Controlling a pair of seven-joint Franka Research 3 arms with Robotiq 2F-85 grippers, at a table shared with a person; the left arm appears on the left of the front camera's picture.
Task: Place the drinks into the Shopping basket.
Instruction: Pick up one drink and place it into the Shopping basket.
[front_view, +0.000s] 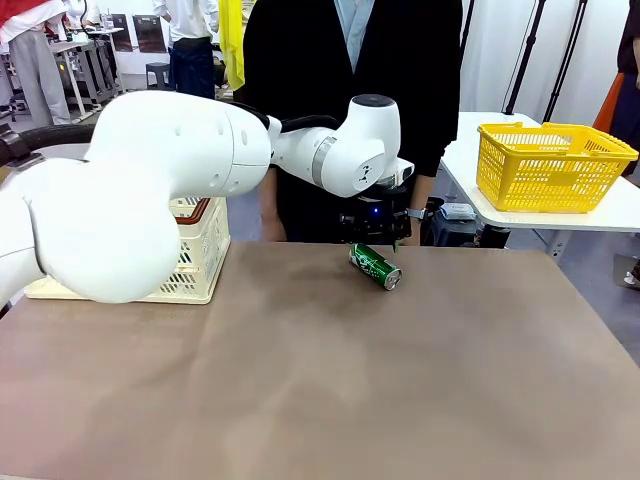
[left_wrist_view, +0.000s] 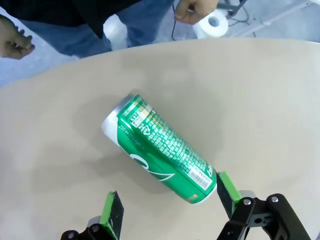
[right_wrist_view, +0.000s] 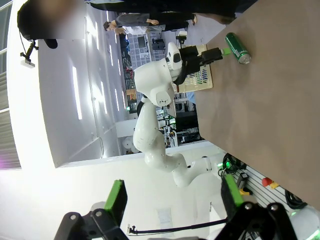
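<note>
Brown tabletop carries the green can on its side, apart from the Shopping basket. Left gripper hovers over it, jaws wide — the can may roll if nudged off-centre. Right gripper waits spread, empty.

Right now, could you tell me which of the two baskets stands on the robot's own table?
The cream Shopping basket, behind the left arm; the yellow mesh basket sits on a separate white table.

Yellow mesh basket on white side table, tissue roll

green can with "250 ml" legible near its rim, other white print too small
</note>
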